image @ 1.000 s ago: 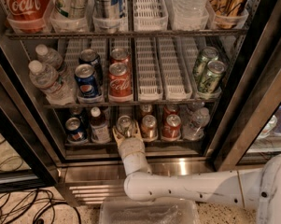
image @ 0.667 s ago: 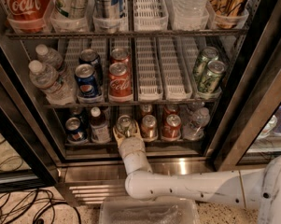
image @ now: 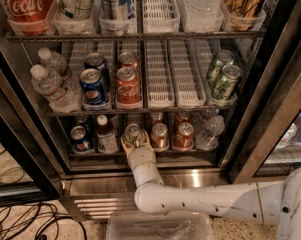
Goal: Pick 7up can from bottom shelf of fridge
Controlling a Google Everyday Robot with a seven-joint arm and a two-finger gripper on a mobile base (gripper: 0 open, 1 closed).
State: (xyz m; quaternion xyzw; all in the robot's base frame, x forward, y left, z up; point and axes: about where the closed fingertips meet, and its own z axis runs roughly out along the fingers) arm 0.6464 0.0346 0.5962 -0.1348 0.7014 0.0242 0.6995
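gripper: down at 6 o'clock of the fridge, fingers clamped on both sides of the 7up can
7up can: upright, front of the bottom shelf, another can just at its 3 o'clock

gripper at front of bottom shelf, up against 7up can. hemmed left by small bottle, right by red can. low headroom under rack above. open only frontward, over steel base.
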